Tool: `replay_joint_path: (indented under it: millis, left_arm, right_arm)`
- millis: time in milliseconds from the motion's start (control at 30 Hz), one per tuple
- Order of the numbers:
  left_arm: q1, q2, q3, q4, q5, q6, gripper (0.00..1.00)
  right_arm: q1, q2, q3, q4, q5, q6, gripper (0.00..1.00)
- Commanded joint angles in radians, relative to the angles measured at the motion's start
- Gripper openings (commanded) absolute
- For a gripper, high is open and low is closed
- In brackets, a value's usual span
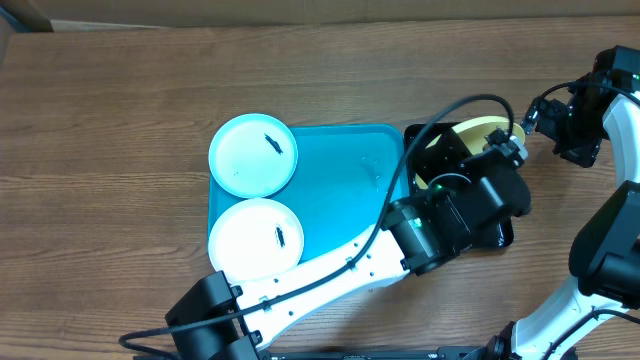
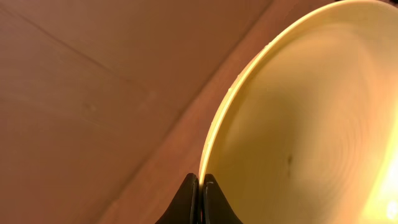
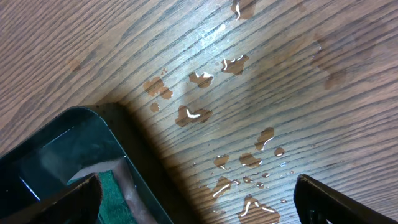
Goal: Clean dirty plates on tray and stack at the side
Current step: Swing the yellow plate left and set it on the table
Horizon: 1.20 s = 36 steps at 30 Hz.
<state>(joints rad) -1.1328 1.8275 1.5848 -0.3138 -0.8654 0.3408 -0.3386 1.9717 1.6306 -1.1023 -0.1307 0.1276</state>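
The turquoise tray point(image 1: 345, 185) holds the pale blue plate point(image 1: 252, 155) at its far left and the white plate point(image 1: 255, 238) at its near left, each with a small dark smear. My left gripper point(image 2: 200, 186) is shut on the rim of the yellow-green plate point(image 2: 311, 124), held tilted over the black tray point(image 1: 500, 236); overhead only a sliver of that plate point(image 1: 480, 127) shows past the arm. My right gripper point(image 3: 199, 202) is open and empty above the wet table, at the far right in the overhead view point(image 1: 575, 120).
The black tray's corner point(image 3: 93, 134) shows in the right wrist view with a green sponge point(image 3: 112, 193) inside. Water drops point(image 3: 199, 115) lie on the wood beside it. My left arm crosses the turquoise tray's near right part.
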Motion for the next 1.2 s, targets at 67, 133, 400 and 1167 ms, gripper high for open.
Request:
replay_joint_path:
  millis: [67, 133, 400, 1167]
  left_arm:
    - [-0.017, -0.016, 0.021, 0.027, -0.108, 0.093, 0.04]
    - [-0.017, -0.016, 0.021, 0.026, -0.108, 0.093, 0.04]
    - [-0.013, -0.016, 0.021, 0.022, -0.109, 0.020, 0.04]
    - [0.798, -0.017, 0.021, -0.294, 1.527, -0.739, 0.04]
  right_arm:
    - [0.003, -0.032, 0.018, 0.002, -0.001, 0.003, 1.00]
    - [0.003, -0.032, 0.018, 0.002, -0.001, 0.003, 1.00]
    - [0.003, -0.032, 0.018, 0.002, -0.001, 0.003, 1.00]
    - [0.003, -0.032, 0.018, 0.002, -0.001, 0.003, 1.00]
